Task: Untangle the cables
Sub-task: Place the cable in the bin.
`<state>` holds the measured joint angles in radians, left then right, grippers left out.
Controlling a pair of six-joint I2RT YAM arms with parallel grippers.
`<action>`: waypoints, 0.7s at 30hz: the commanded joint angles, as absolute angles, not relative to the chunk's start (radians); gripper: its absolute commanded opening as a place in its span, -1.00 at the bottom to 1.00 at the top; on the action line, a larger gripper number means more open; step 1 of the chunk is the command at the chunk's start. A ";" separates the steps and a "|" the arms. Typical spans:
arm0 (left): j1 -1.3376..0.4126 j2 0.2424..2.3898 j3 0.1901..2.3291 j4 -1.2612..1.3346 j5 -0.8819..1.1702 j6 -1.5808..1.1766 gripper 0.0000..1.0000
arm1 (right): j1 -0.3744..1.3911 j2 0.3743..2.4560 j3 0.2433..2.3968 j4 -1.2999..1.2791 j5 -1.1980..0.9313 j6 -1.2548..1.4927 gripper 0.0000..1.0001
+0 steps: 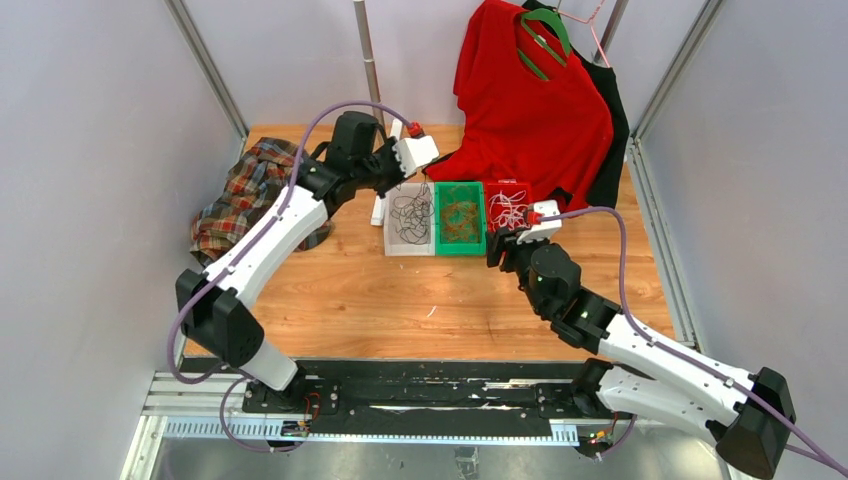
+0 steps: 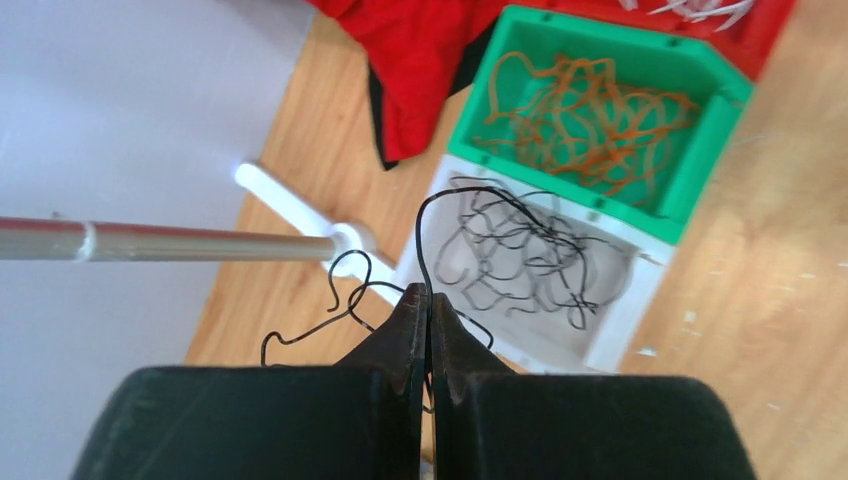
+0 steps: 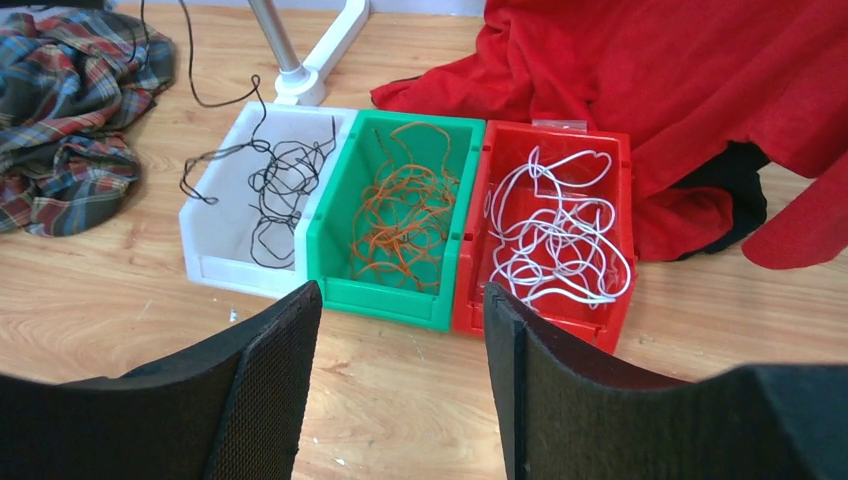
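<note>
Three bins stand side by side. The white bin holds curly black cables, the green bin orange-brown cables, and the red bin white cables. My left gripper hangs above the white bin's far-left corner, shut on a black cable that arcs up from the tips and down into the bin; a loose end curls over the bin's edge to the left. My right gripper is open and holds nothing, high over the table just in front of the green and red bins.
A red shirt on a green hanger drapes down behind the red bin. A plaid cloth lies at the left. A white stand foot with a metal pole sits beside the white bin's far-left corner.
</note>
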<state>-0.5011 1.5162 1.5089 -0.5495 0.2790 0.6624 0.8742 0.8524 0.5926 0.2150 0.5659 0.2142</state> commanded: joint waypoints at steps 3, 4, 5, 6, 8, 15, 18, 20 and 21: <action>-0.476 1.603 1.511 -0.355 0.132 0.796 -0.99 | 0.861 0.861 0.584 0.172 0.600 0.191 0.19; -0.476 1.614 1.499 -0.348 0.126 0.801 -0.99 | 0.861 0.864 0.589 0.168 0.595 0.189 0.19; -0.476 1.621 1.488 -0.345 0.129 0.801 -0.99 | 0.861 0.867 0.594 0.162 0.592 0.186 0.18; -0.476 1.627 1.475 -0.346 0.134 0.792 -0.99 | 0.861 0.868 0.598 0.159 0.590 0.182 0.18; -0.476 1.640 1.444 -0.335 0.145 0.765 -0.99 | 0.861 0.868 0.601 0.155 0.594 0.176 0.18; -0.485 1.723 1.406 -0.314 0.166 0.633 -0.99 | 0.861 0.853 0.595 0.132 0.616 0.188 0.18; -0.495 1.755 1.387 -0.287 0.163 0.595 -0.99 | 0.861 0.835 0.584 0.117 0.624 0.193 0.18; -0.500 1.771 1.368 -0.256 0.159 0.570 -0.99 | 0.861 0.819 0.576 0.109 0.632 0.193 0.18; -0.503 1.781 1.359 -0.242 0.157 0.559 -0.99 | 0.861 0.812 0.574 0.104 0.636 0.192 0.18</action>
